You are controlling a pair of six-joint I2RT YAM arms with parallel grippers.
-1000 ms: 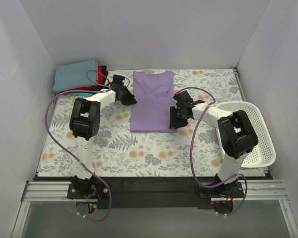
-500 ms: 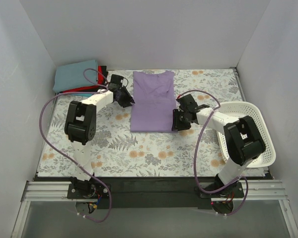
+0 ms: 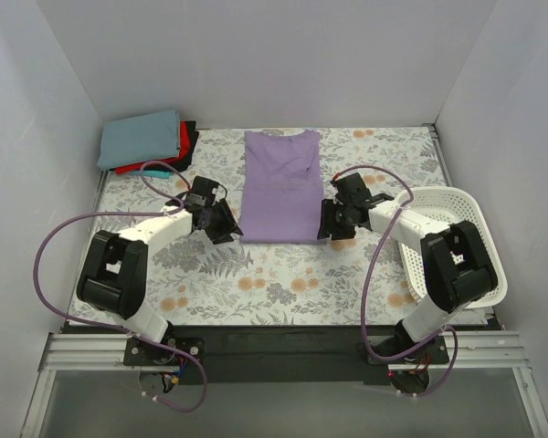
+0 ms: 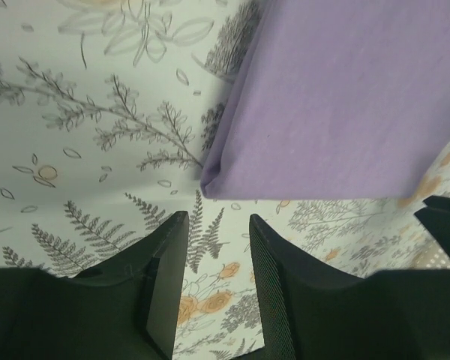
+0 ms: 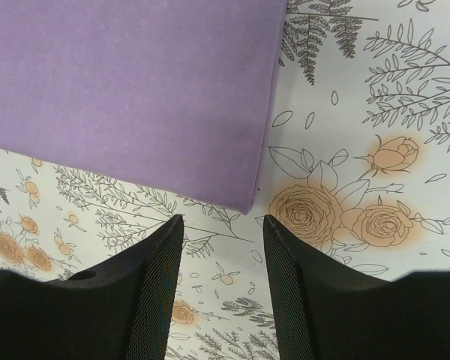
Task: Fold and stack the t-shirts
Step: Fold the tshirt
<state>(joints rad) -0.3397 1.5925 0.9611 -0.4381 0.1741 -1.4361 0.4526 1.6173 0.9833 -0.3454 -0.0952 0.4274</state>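
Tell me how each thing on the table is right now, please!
lavender t-shirt: folded into a long strip, flat on the table, not held.
shirt stack: folded, piled at the far left corner, grey-blue on top.
white basket: upright at the right edge.
left end effector: open, holding nothing, by the strip's near left corner.
right end effector: open, holding nothing, by the near right corner.

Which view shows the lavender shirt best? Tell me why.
Top external: the whole lavender shirt lies flat, collar to hem. The left wrist view catches only its near end, the right wrist view only its near-right corner.
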